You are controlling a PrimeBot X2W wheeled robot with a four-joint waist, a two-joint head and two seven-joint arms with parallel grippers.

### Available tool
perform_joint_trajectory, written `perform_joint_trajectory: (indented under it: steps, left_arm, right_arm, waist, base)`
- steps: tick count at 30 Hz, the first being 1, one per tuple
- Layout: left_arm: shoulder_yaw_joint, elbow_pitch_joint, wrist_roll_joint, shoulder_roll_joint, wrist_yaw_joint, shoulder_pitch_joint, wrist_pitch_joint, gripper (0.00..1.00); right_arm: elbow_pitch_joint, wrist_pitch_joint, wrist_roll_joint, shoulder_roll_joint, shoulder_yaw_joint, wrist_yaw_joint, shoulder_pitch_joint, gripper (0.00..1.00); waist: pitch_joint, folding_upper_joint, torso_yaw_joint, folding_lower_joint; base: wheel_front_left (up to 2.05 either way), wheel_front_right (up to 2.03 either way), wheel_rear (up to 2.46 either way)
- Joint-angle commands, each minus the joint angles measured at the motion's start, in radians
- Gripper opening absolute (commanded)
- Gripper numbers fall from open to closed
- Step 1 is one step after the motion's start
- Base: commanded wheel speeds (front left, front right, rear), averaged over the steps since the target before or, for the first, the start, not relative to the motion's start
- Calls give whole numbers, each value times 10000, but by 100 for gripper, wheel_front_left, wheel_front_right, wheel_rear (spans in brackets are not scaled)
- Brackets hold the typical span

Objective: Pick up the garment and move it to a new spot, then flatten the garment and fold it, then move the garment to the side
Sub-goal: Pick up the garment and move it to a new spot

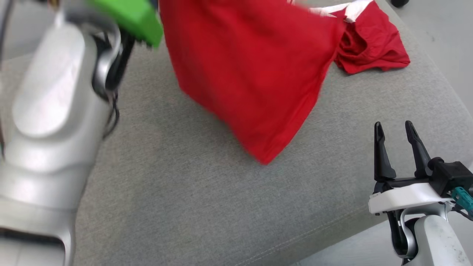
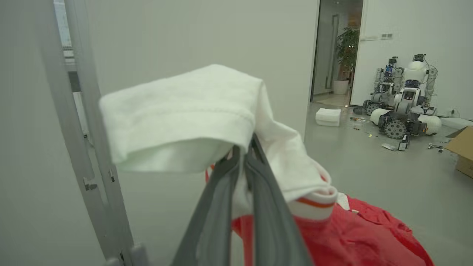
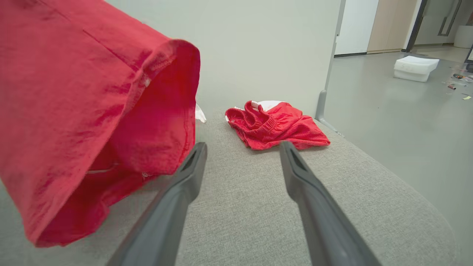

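**The red garment [image 1: 255, 74] hangs from my left gripper [image 2: 245, 147]**

It dangles over the grey cushion [image 1: 166, 192], my left gripper pinched shut on its white sleeve [image 2: 177, 111]. Crumpled red shorts [image 1: 373, 48] lie beyond it on the cushion. My right gripper [image 1: 393, 127] sits near the cushion's front edge, spread wide and empty.

The left forearm [image 1: 48, 111] is showing a smooth, glossy silver-white shell, with black cables [image 1: 111, 77] looping at its wrist beside a bright green cover [image 1: 129, 16]. The right gripper [image 1: 393, 125] is wearing two long, tapered black fingers [image 1: 380, 155] on a white bracket [image 1: 402, 197], with a black block [image 1: 452, 173] and teal plug [image 1: 463, 197] sitting alongside; the left gripper [image 2: 245, 146] is showing dark grey ones
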Motion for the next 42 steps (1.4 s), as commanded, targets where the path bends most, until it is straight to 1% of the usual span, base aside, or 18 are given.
perform_joint_trajectory:
  steps: [1, 7, 10, 14, 16, 20, 21, 22, 23, 29, 34, 42]
  left_arm:
    - [85, -27, -113, 132, 151, 622, -191, 0]
    - [469, -315, -799, 288, 777, 3927, -1077, 0]
    - [672, -470, -1058, 477, 1050, 5443, -1462, 0]
    - [1023, -712, -1421, 630, 1280, 7308, -1759, 0]
    - [1077, -871, -1568, 606, 1359, 8126, -1836, 0]
    - [1036, -1039, -1537, 589, 1382, 9047, -1916, 0]
    - [1025, -1059, -1487, 560, 1389, 9130, -1943, 30]
    - [1006, -1087, -1409, 550, 1406, 9202, -1970, 87]
    - [1011, -1115, -1333, 550, 1446, 9201, -1975, 100]
    - [1250, -1516, -757, 480, 1578, 9093, -2051, 100]
    - [1921, -2079, -328, 331, 1628, 9444, -2036, 100]
    - [2838, -2903, 592, 578, 1647, 10216, -2040, 100]
  right_arm:
    - [7, -28, 2, 15, -13, -13, 87, 100]
    - [45, -28, -121, 16, 38, -13, 226, 100]
    - [104, -29, -149, -26, 137, -13, 272, 100]
    - [184, -29, -186, -46, 254, -13, 366, 100]
    - [222, -29, -166, -63, 287, -13, 477, 100]
    - [313, -29, -138, -135, 333, -13, 663, 100]
    - [322, -29, -133, -155, 353, -13, 685, 100]
    - [337, -27, -136, -178, 371, -13, 699, 100]
    - [338, -29, -131, -201, 384, -13, 707, 100]
    - [383, -29, -136, -320, 450, -13, 790, 100]
    - [335, -29, -181, -372, 565, -13, 909, 100]
    - [208, -28, -199, -371, 696, -13, 1174, 100]
  waist:
    - [-62, -1, 331, 0]
    - [-330, -1, 962, 0]
    - [-475, -1, 1167, 0]
    - [-698, -1, 1347, 0]
    - [-815, -1, 1461, 0]
    - [-1008, -1, 1757, 0]
    - [-1052, -1, 1837, 0]
    - [-1102, -1, 1918, 0]
    - [-1150, -1, 1991, 0]
    - [-1576, -1, 2433, 0]
    - [-1954, -1, 2740, 0]
    - [-2392, -1, 2980, 0]
  base:
    - [0, 0, 0]
    - [0, 0, 0]
    - [0, 0, 0]
    - [0, 0, 0]
    - [0, 0, 0]
    - [0, 0, 0]
    - [0, 0, 0]
    - [0, 0, 0]
    - [0, 0, 0]
    - [0, 0, 0]
    - [0, 0, 0]
    - [0, 0, 0]
